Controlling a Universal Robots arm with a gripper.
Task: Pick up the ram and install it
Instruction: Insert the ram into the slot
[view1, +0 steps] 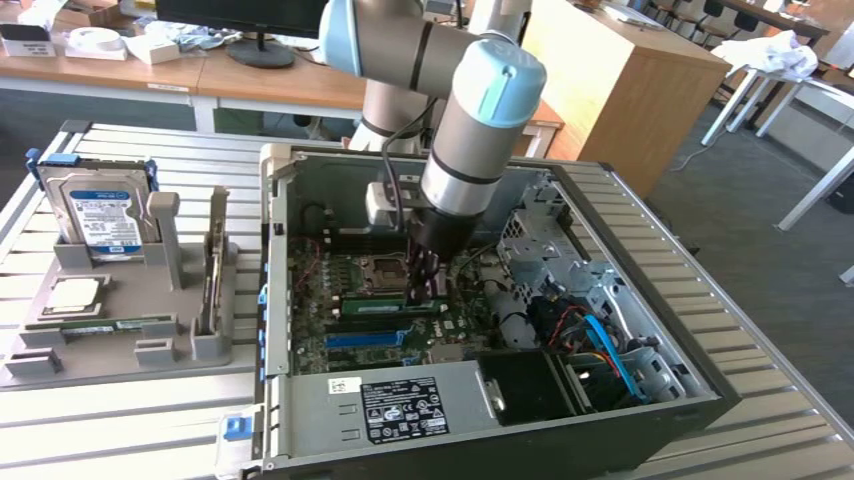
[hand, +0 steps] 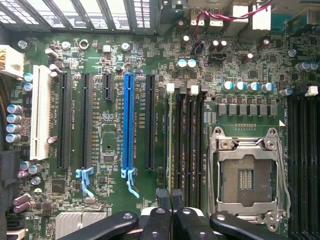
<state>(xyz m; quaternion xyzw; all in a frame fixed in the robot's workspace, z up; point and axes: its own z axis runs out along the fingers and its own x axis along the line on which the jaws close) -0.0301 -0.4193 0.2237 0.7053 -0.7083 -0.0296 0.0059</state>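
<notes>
Arm's reaching down into the open case (view1: 274, 250), which sits on the slatted table (view1: 781, 385). The gripper (view1: 430, 292) is low over the motherboard, about mid-case. From the wrist cam, the gripper (hand: 169, 196) has its fingers pinched nearly together on the ram (hand: 172, 145); the stick's thin top edge runs right in between them.

The ram (view1: 387, 306) stands on edge in a memory slot, between the CPU socket (hand: 247, 170) and the long black card slot (hand: 149, 122). It's tight there: dark neighbouring memory slots (hand: 192, 145) sit just beside it on the socket side. The blue slot (hand: 128, 125) is farther off.

Near the table's edge at the exterior view's left, a grey holder (view1: 120, 362) carries the hard drive (view1: 104, 215), a processor chip (view1: 74, 293) and another green stick (view1: 100, 323), well apart from the case.
</notes>
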